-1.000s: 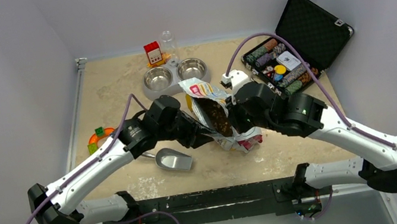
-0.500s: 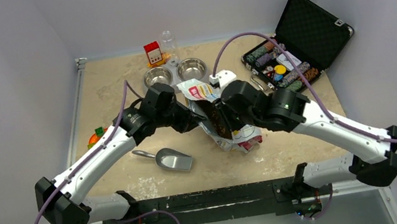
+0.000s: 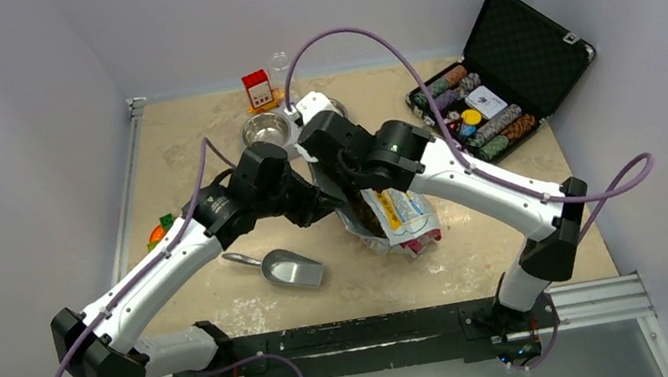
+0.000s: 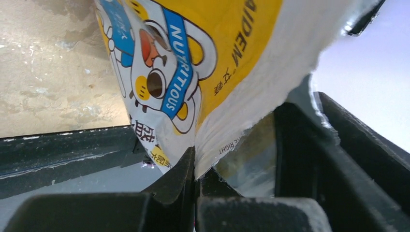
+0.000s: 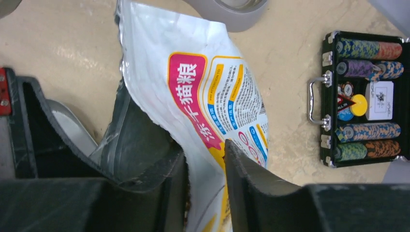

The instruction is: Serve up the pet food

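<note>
A scoop (image 3: 292,269) lies on the table (image 3: 187,146) nearest the bases; past it the bag (image 3: 402,215) lies open at centre, brown kibble (image 3: 371,221) showing inside its mouth; the left gripper (image 4: 195,170) is clamped tight on the bag's torn edge; the right gripper (image 5: 205,164) straddles the bag's far rim, fingers apart; beyond stand bowls (image 3: 265,130) and, far right, a chip case (image 3: 491,118).

Pet food (image 3: 370,218) lies in the bag (image 3: 406,218), scoop (image 3: 292,269) to its left.
</note>
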Available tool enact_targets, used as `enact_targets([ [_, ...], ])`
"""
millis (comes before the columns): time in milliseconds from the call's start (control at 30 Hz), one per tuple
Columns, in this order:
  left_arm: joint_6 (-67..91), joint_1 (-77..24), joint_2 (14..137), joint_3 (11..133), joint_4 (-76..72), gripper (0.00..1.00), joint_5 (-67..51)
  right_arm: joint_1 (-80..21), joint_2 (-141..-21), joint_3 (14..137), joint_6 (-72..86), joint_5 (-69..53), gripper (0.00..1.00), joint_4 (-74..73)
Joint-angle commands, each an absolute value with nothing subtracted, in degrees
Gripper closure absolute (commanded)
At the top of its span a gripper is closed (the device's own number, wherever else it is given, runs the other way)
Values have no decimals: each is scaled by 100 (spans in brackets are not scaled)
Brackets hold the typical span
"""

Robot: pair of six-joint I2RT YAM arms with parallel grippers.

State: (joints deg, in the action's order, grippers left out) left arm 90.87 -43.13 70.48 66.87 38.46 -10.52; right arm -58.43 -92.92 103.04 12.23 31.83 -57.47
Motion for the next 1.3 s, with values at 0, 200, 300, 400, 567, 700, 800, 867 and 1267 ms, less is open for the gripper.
enact_targets([
  [0, 9121, -4290, 6773, 6646, 4281, 100, -963, -5615, -9089, 10535, 1239, 4100, 79, -5946],
  [200, 9278, -4253, 6393, 6232, 4386, 100, -845, -4840, -8051, 9574, 875, 4176, 100, -5224],
  [300, 9138, -4215, 6235, 6257, 4559, 100, -736, -4792, -7739, 9195, 337, 3765, 100, -4814],
  [400, 9106, -4210, 6216, 6207, 4372, 100, -930, -4794, -7975, 9293, 557, 2558, 68, -5215],
  [567, 9183, -4212, 6317, 6235, 3949, 100, -1246, -4820, -8687, 9819, 1780, 2388, 15, -6290],
  [700, 9066, -4210, 6350, 6414, 3981, 100, -1178, -4841, -8914, 10405, 2536, 2377, 9, -7085],
  [800, 9036, -4210, 6393, 6468, 3971, 100, -1197, -4890, -8743, 10422, 3055, 2434, 7, -7365],
  [867, 9035, -4210, 6421, 6473, 3949, 100, -1229, -4889, -8434, 10132, 3413, 2435, 15, -7300],
  [1267, 9021, -4210, 6446, 6451, 3836, 100, -1366, -4790, -8609, 10359, 4237, 2626, 91, -7589],
])
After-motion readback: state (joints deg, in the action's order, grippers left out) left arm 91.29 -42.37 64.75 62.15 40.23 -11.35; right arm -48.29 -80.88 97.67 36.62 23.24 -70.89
